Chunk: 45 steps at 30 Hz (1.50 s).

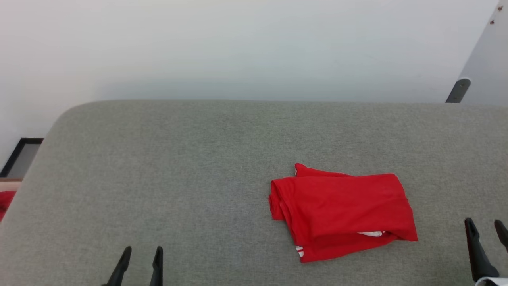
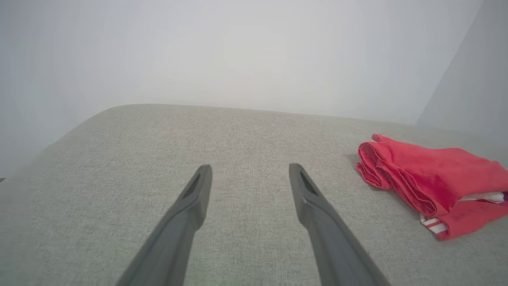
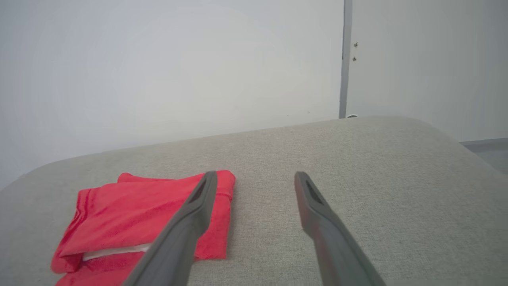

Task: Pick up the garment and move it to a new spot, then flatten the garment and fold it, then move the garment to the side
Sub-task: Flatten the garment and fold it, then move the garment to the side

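Head view: the garment [image 1: 345, 210] is seen folded into a compact red bundle on the grey fabric-covered table [image 1: 178, 167], right of centre and towards the near edge. A strip of white cloth and a bit of striped trim are shown at its near side. The left gripper [image 1: 143, 254] is found at the lower left, fingers spread and empty, well apart from the garment. The right gripper [image 1: 483, 226] is placed at the lower right, near the garment but clear of it, fingers parted.

Left wrist view: the fingers [image 2: 198, 198] are held wide over bare table, with the garment [image 2: 428, 174] lying off to the right.

Right wrist view: the fingers [image 3: 317, 210] are spread wide, nothing gripped. One finger is seen crossing in front of the garment [image 3: 131, 210], which lies at the lower left.
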Available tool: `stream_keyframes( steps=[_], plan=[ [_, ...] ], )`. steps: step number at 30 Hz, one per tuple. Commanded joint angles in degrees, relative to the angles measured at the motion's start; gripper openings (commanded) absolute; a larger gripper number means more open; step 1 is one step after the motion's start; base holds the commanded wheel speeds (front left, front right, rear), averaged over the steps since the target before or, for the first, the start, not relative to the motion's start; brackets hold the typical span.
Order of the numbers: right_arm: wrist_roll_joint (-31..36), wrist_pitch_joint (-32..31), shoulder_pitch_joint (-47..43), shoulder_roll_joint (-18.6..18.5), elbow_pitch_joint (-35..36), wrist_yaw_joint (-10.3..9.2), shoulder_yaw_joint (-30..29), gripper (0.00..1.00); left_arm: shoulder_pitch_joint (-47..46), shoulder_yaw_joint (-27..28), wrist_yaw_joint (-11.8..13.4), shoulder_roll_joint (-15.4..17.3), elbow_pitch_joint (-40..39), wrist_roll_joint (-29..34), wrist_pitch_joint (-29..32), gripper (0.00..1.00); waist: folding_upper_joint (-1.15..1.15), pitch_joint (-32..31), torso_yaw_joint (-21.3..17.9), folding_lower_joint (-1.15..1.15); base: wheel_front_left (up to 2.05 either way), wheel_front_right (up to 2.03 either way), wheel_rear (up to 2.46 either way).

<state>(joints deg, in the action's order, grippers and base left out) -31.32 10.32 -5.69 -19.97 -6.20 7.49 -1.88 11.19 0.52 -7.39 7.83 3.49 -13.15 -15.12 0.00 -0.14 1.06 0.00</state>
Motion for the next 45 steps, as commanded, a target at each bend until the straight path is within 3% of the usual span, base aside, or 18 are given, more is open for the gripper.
stream_keyframes(
  steps=[1,10,30,35,45],
  plan=[
    [0.5,-0.7,-1.3,1.0,1.5,0.0,-1.2,1.0,0.6,0.1,-0.1,0.1,-0.5,-0.3,0.0,1.0,0.0,-0.2,0.3,0.0,0.0,0.0,0.0],
    [2.8,-4.3,-4.6,4.9,6.8,0.0,-3.2,1.0,0.0,-1.4,-0.1,0.1,-0.3,-0.9,0.0,1.0,0.0,-0.8,0.8,0.0,0.0,0.0,0.0],
    [3.7,-6.4,-3.7,6.6,8.7,0.0,-3.0,1.0,-0.7,-1.3,-0.1,-0.5,0.1,-0.9,0.0,1.0,0.0,-0.6,1.7,0.0,0.0,0.0,0.0],
    [3.6,-11.8,0.6,3.1,10.0,0.0,0.8,1.0,-1.5,-1.6,-0.1,-1.5,0.2,-1.2,0.0,1.0,0.0,0.4,1.8,0.0,0.0,0.0,0.0],
    [0.6,-31.8,17.8,-5.4,8.0,-0.01,3.5,1.0,-7.2,-3.1,-0.1,-2.9,0.3,-0.3,0.0,1.0,0.0,6.6,2.9,0.0,0.0,0.0,0.0]
  ],
)
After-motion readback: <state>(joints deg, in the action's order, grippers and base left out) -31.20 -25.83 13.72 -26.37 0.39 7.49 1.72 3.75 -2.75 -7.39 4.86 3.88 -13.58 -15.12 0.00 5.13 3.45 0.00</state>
